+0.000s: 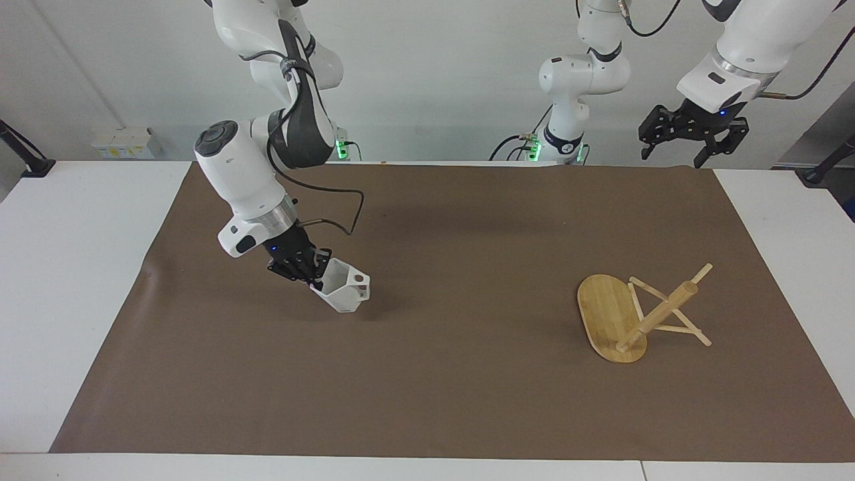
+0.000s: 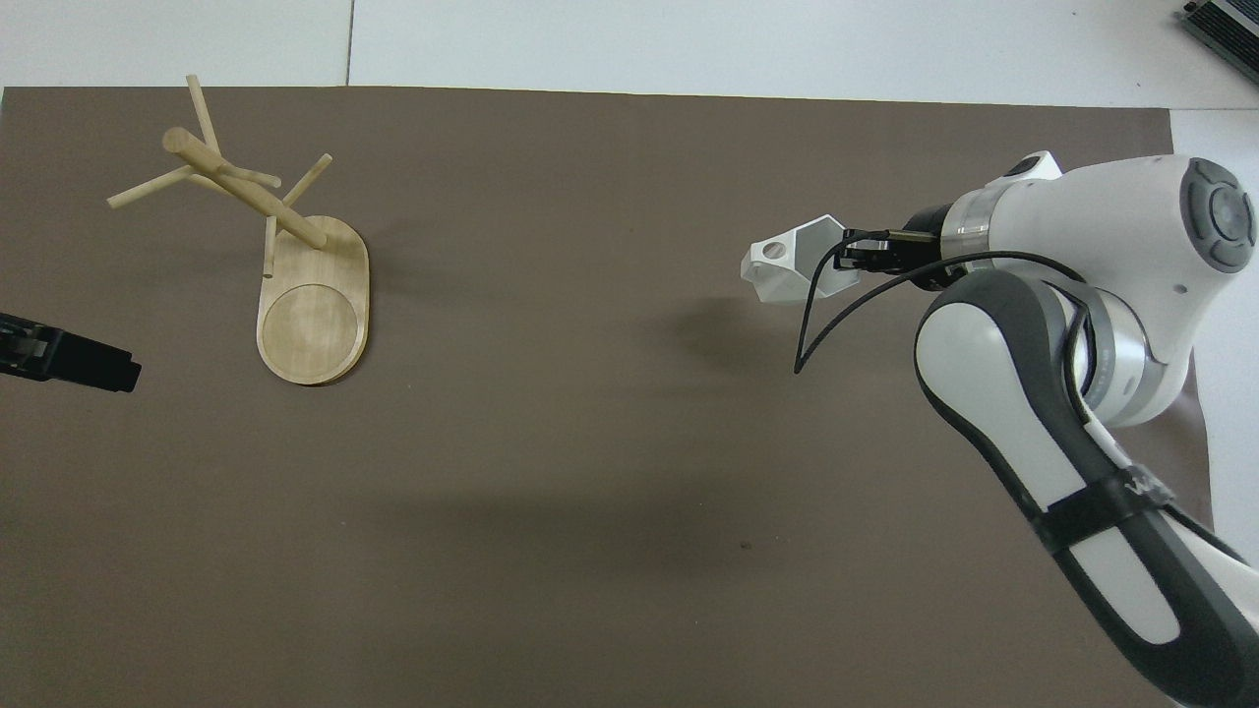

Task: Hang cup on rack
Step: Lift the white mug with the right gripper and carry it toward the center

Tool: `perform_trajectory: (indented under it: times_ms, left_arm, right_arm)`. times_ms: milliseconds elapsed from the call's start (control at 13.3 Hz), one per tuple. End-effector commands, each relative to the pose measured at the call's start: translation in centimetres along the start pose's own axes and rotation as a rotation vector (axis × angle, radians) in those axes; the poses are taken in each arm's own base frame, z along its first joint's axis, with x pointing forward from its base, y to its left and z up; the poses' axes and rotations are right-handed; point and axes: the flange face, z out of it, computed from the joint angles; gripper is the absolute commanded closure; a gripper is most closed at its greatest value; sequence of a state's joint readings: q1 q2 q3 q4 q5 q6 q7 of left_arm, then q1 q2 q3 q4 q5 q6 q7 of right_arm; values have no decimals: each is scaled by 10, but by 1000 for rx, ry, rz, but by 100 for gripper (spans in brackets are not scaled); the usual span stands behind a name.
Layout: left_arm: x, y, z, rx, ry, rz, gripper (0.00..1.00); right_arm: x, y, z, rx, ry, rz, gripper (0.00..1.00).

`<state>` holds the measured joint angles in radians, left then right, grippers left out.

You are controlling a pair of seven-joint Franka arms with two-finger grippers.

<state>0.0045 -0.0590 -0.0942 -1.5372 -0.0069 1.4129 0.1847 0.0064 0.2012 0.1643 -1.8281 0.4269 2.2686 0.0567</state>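
My right gripper (image 1: 312, 276) is shut on the rim of the white faceted cup (image 1: 344, 292) and holds it tilted a little above the brown mat, its pierced handle pointing toward the left arm's end. In the overhead view the cup (image 2: 792, 265) juts out of the right gripper (image 2: 854, 252), with its shadow on the mat below. The bamboo rack (image 1: 631, 314) stands on its oval base toward the left arm's end, well apart from the cup; it also shows in the overhead view (image 2: 313, 315). My left gripper (image 1: 691, 131) is open and empty, high over the mat at the left arm's end.
The brown mat (image 1: 454, 374) covers most of the white table (image 1: 73, 280). A black cable (image 1: 334, 200) loops from the right wrist. The left gripper's tip (image 2: 69, 356) shows at the overhead view's edge, beside the rack's base.
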Motion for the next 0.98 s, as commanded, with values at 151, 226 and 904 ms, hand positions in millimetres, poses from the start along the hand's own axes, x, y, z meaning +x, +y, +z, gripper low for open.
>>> perform_trajectory:
  times_ms: [151, 226, 904]
  left_arm:
    - [-9, -5, -1, -11, 3, -4, 0]
    - [-7, 3, -1, -10, 3, 11, 0]
    - [-15, 1, 7, -15, 31, 97, 0]
  right_arm:
    - [-12, -62, 3, 209, -13, 80, 100]
    - [-19, -81, 6, 222, -11, 89, 100]
    - [-75, -194, 12, 320, -147, -52, 100]
